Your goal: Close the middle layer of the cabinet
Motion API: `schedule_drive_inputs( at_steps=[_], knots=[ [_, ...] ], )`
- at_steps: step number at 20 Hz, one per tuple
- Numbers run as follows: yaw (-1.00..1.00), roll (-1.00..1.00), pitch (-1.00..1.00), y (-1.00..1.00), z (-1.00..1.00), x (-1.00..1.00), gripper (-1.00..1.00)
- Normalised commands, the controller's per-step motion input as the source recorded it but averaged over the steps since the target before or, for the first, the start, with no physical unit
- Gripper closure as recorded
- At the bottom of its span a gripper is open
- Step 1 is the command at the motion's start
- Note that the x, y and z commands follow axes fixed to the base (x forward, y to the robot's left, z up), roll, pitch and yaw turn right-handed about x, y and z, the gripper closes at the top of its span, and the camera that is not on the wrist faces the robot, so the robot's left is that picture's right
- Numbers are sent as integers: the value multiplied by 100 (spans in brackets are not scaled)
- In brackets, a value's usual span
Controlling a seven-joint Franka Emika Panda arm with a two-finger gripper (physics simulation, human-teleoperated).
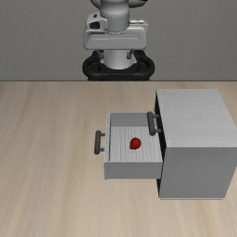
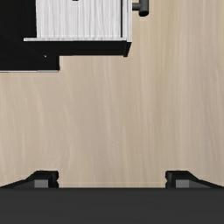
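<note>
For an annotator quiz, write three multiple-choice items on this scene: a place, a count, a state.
1. By the grey box-shaped cabinet, where is the small red object? A on its top B in its pulled-out grey drawer C behind it
2. How many dark handles show in the exterior view? A one B two C four
3. How is the gripper? A open, empty B shut on a handle C shut on the red object
Answers: 1 B, it lies on the drawer's ribbed floor; 2 B, the drawer handle and the cabinet-face handle; 3 A, fingertips apart over bare wooden table.
</note>
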Motion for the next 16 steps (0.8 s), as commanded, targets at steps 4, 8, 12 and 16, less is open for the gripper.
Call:
schedule_drive_inputs(
  at_steps=[4, 8, 12, 16],
  knots=[
    [0, 0, 0, -100, 0, 0, -100],
    [0, 0, 0, -100, 0, 0, -100],
    [0, 0, 0, -100, 0, 0, -100],
    [0, 0, 0, -50, 0, 50, -100]
  ],
)
